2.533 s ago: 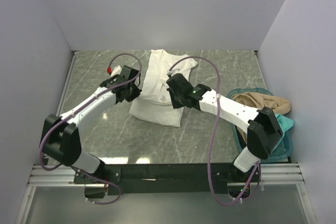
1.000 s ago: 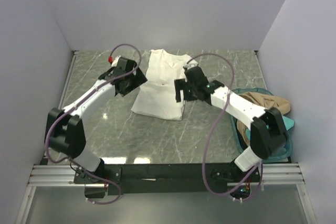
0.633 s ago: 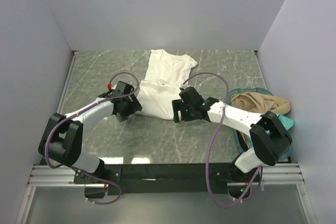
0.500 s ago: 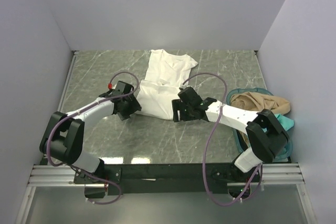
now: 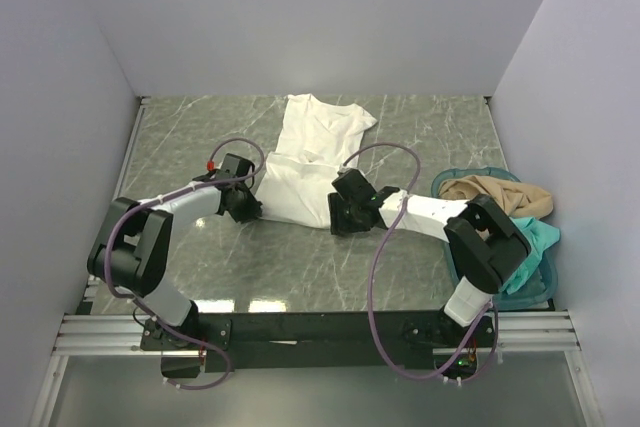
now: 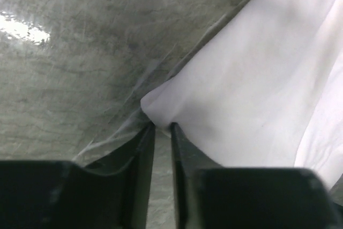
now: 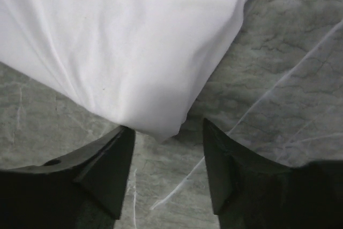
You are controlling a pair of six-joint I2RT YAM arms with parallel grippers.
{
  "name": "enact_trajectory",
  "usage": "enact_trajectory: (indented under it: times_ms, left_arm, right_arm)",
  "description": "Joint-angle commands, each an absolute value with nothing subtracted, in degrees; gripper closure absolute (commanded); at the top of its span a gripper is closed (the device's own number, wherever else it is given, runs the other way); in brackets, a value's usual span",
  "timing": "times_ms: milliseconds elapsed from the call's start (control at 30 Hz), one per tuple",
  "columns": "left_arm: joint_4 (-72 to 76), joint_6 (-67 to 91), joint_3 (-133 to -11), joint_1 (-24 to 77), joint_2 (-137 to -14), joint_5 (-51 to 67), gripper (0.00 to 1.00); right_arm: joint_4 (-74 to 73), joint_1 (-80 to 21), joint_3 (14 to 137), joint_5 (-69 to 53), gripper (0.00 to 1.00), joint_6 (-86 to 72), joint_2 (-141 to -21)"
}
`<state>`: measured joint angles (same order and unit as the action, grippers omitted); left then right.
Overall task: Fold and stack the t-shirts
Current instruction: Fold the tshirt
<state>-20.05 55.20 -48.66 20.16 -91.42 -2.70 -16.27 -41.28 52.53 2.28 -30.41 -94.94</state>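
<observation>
**Inspector:** Anything obscured?

**Recorder:** Yes. The basket (image 5: 522, 282), well to the right of the white t-shirt (image 5: 300, 192), is partly covered by the right arm's elbow. Of the teal t-shirt (image 5: 532, 237) only a strip shows, under the tan t-shirt (image 5: 495, 192) heaped in that basket. Both wrist views cut the white t-shirt off at the frame edges.

**Inspector:** Materials and shapes?

**Recorder:** The white t-shirt is soft, smooth cloth with shallow creases. It lies flat on the table (image 5: 420, 132), whose surface is glossy grey-green with a marble pattern. The shirt's near part is doubled over into a rough rectangle, and its collar end lies on the far side. The tan t-shirt is crumpled.

**Inspector:** The pincers?

**Recorder:** The left gripper (image 6: 162, 127) sits at the white t-shirt's near-left corner. Its fingers are drawn almost together and nip the rounded tip of the fold at their very ends. The right gripper (image 7: 167, 130) sits at the near-right corner with its fingers spread wide. That corner lies loose between them, touching neither.
</observation>
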Motion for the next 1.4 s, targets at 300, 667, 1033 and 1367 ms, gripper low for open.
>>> enact_trajectory:
  times_ms: [300,667,1033,1367]
  left_arm:
    - [-19.42,53.88,-49.75,19.51,-94.57,-1.49,0.99]
    - [-27.32,56.68,-39.56,19.6,-78.07,-7.38,0.99]
    - [-46.49,69.25,-33.48,20.83,-34.3,-11.07,0.99]
    - [-47.74,65.4,-45.17,20.83,-35.5,-15.74,0.99]
  right_arm:
    - [-11.69,-41.75,53.26,-1.48,0.87,-28.92,-96.07]
    - [-14.41,-49.82,47.56,-3.25,1.0,-28.56,-86.42]
    - [-20.12,-67.14,45.17,-9.58,1.0,-36.91,-71.38]
    - [-22.68,-67.06,48.43,-11.16,1.0,-35.07,-64.6]
